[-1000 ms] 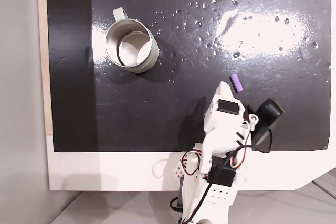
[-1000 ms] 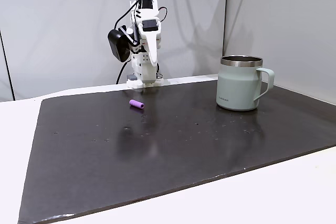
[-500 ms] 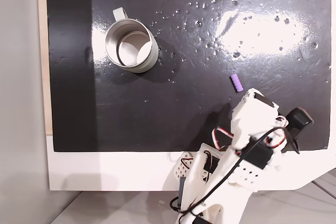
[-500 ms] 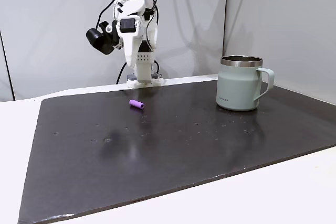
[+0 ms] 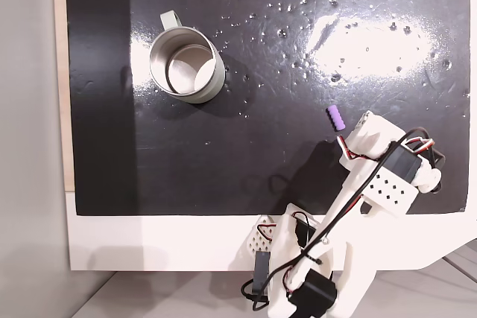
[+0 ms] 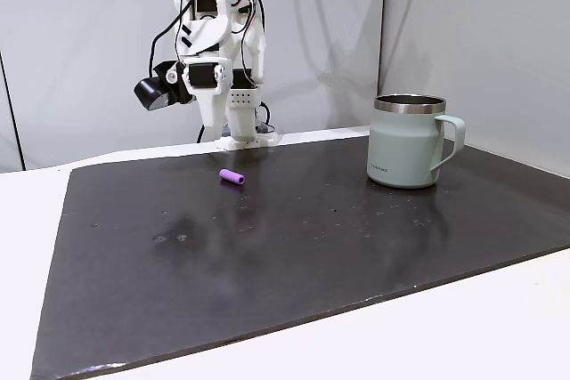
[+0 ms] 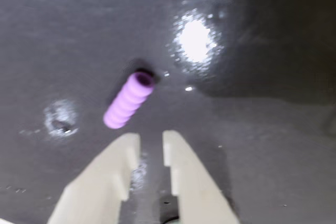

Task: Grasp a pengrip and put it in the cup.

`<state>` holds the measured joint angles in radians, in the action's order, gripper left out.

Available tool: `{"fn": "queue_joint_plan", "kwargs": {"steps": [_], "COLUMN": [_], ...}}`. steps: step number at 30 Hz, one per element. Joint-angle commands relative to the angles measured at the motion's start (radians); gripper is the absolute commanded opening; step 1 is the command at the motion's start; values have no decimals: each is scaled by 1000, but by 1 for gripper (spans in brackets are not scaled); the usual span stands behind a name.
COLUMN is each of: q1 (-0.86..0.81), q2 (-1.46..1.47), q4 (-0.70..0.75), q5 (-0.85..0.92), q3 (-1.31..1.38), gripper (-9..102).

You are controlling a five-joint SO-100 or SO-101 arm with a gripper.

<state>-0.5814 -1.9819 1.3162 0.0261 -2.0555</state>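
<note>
The pengrip (image 7: pixel 128 100) is a small purple ribbed tube lying flat on the black mat; both fixed views show the pengrip (image 5: pixel 335 118) (image 6: pixel 232 176) near the arm's base. In the wrist view my gripper (image 7: pixel 151 137) hovers just in front of it and slightly to its right. Its two pale fingers (image 7: pixel 121 166) stand almost together with a thin slit and nothing between them. The cup (image 5: pixel 212 86), a pale grey-green mug with a loop handle, stands upright far from the pengrip; in the side fixed view the cup (image 6: pixel 405 149) is at the right.
The white arm (image 5: pixel 380 169) leans over the mat's near right corner in the top fixed view, and its base (image 6: pixel 240 135) sits at the mat's near edge. The black mat (image 5: pixel 261 147) lies on a white table (image 5: pixel 149 243). Cables (image 5: pixel 313 258) trail by the base.
The arm has unfolded from its upright rest, swung toward the pengrip's side and tipped its wrist downward. The pengrip and the cup have not moved.
</note>
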Motion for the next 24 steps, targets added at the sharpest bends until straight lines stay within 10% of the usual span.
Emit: {"fn": "queue_joint_plan", "kwargs": {"steps": [1,24], "q1": [12,78], "q2": [31,359], "q4": [34,17], "q5": [49,189], "q3": [66,244], "gripper": [1,35]}}
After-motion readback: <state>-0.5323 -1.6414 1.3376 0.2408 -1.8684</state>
